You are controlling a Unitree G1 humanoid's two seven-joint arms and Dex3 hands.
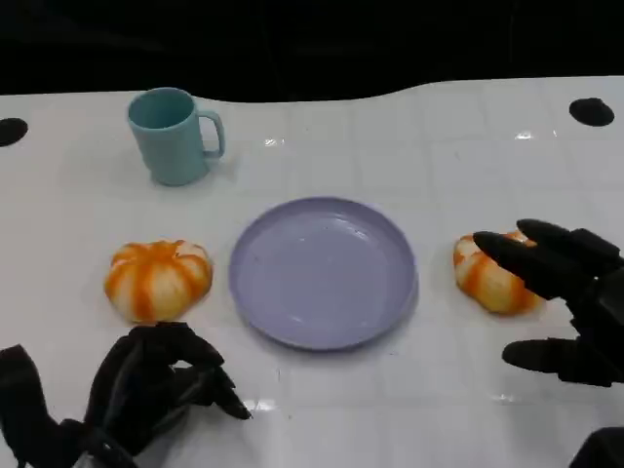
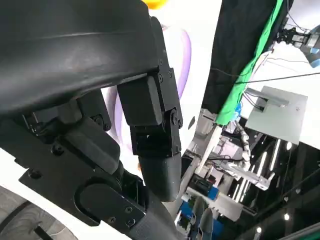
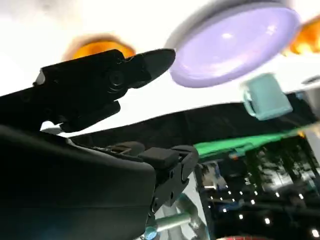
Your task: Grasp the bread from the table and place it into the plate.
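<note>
Two orange-and-white striped breads lie on the white table, one point(image 1: 158, 280) left of the lilac plate point(image 1: 283, 312) and one point(image 1: 492, 276) right of it. My right hand point(image 1: 570, 297) is beside the right bread, fingers spread; its upper fingers point(image 1: 526, 255) reach over the bread's top and the thumb sits apart nearer the front edge. The right wrist view has this bread point(image 3: 97, 47) just past a black finger point(image 3: 125, 75), with the plate point(image 3: 235, 45) beyond. My left hand point(image 1: 156, 385) rests at the lower left, fingers curled in on nothing, in front of the left bread.
A teal mug point(image 1: 174, 135) stands at the back left, behind the left bread, and also shows in the right wrist view as the mug point(image 3: 265, 97). The table's far edge meets a dark background. The left wrist view catches a sliver of the plate point(image 2: 184, 50).
</note>
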